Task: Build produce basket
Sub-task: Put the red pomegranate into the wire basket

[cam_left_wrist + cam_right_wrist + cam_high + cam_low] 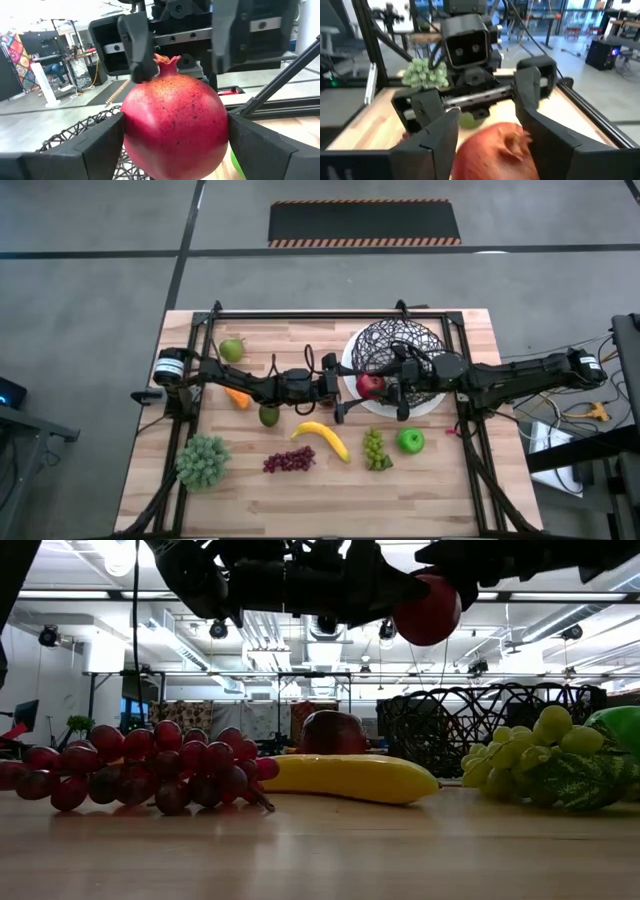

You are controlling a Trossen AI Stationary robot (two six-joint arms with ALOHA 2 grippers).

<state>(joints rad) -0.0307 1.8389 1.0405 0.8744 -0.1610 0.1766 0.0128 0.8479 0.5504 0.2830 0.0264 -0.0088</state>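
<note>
A red pomegranate (370, 386) hangs in the air at the left rim of the black wire basket (400, 345), between my two grippers, which face each other. My left gripper (175, 145) comes from the table's left and is shut on the fruit (175, 125). My right gripper (490, 140) comes from the right over the basket and is open. Its fingers (137, 50) stand on either side of the fruit's crown end (167, 62). The low view shows the pomegranate (428, 610) high above the table. My left gripper pinches the pomegranate's two round sides (131, 135) between its two fingers (100, 145). The fingers lie level and come from the table's left. The fruit is lifted clear, its crown pointing away from this gripper. Whether my right gripper's fingers (545, 125) touch the fruit I cannot tell.
On the table nearer the front lie a banana (322, 438), purple grapes (288, 461), green grapes (375, 448) and a green apple (410, 441). Under my left arm lie a carrot (237, 397), an avocado (268, 415) and a pear (231, 349). A leafy bunch (203, 461) sits front left.
</note>
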